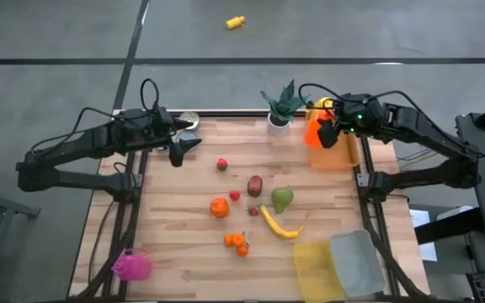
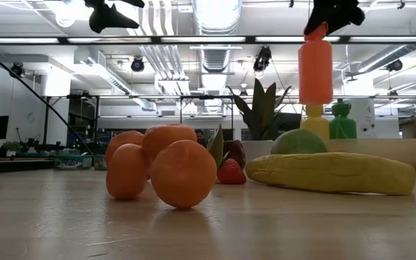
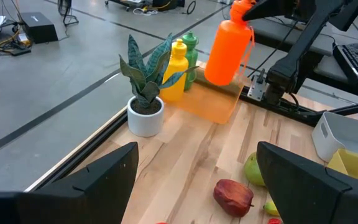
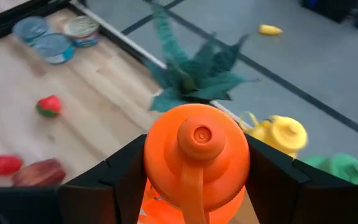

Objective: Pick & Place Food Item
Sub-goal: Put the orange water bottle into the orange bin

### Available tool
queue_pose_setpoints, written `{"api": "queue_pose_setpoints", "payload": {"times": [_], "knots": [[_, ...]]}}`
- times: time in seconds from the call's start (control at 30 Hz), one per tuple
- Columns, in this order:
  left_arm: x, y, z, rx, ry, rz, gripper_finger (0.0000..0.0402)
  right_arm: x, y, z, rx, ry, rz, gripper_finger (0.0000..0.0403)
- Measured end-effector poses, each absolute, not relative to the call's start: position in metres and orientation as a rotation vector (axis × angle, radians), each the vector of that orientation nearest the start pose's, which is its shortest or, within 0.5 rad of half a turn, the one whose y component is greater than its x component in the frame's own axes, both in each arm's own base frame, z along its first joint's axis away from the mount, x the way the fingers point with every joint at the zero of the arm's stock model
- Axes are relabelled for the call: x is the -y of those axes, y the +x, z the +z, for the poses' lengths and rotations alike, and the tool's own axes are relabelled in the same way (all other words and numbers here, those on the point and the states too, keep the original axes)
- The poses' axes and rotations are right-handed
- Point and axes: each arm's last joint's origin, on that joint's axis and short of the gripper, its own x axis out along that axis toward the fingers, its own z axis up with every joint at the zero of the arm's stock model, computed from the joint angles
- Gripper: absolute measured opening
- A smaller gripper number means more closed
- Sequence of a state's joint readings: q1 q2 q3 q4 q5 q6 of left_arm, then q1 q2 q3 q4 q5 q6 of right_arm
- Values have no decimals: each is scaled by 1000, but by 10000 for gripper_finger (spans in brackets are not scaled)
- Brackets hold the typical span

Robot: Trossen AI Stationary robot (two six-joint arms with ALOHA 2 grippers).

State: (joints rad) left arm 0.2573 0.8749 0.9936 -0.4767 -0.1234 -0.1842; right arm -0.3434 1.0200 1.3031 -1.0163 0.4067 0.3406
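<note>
Your right gripper was clamped around the orange bottle, which hung upright between its fingers, lifted off the table. Just below it sat the orange tray, holding a yellow bottle and a green bottle, apparently untouched. Beyond stood the potted plant. Your left gripper waited far across, fingers spread, holding nothing.

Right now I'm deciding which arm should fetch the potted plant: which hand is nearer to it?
Right. The right hand, holding the orange bottle in the air, sits just beside the potted plant. The left hand hangs open, farther off across the table's back edge.
</note>
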Motion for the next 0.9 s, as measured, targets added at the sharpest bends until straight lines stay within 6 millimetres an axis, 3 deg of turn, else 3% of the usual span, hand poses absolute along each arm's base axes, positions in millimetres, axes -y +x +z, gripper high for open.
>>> {"api": "queue_pose_setpoints", "payload": {"times": [0.23, 0.53, 0.9], "knots": [[-49, 171, 361, -324, -204, 409, 332, 78, 151, 380, -605, 344, -960, 218], [-49, 171, 361, -324, -204, 409, 332, 89, 162, 358, -572, 343, -1079, 218], [-49, 171, 361, -324, -204, 409, 332, 99, 165, 318, -586, 382, -1199, 218]]}}
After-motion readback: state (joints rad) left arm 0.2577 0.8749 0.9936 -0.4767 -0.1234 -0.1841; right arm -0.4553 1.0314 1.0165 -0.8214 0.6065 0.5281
